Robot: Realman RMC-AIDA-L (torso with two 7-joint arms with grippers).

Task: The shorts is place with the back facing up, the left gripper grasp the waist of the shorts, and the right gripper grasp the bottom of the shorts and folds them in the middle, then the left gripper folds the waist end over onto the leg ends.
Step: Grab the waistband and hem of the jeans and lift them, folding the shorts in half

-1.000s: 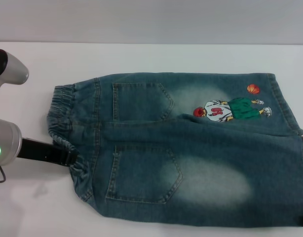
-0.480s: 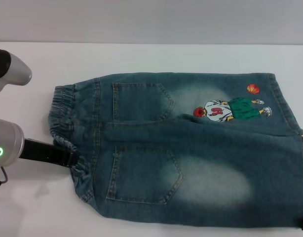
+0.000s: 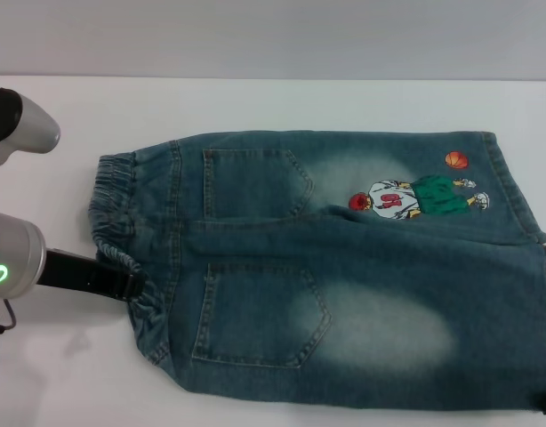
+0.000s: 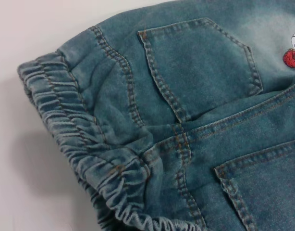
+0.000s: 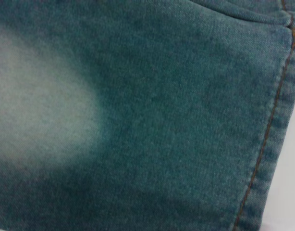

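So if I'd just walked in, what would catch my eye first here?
Probably the big blue-green denim shorts spread flat across the white table, pockets up, with a bright cartoon basketball player on the far leg. Next, the left pincer, a black claw on a silver arm with a glowing green light, reaching in at the gathered waistband.

Matt, faded denim shorts [image 3: 335, 267] lie on a smooth white table [image 3: 255, 102].

The shorts [image 4: 195, 125] fill the view, gathered waistband [image 4: 75, 139] bunched against the white table [image 4: 22, 183].
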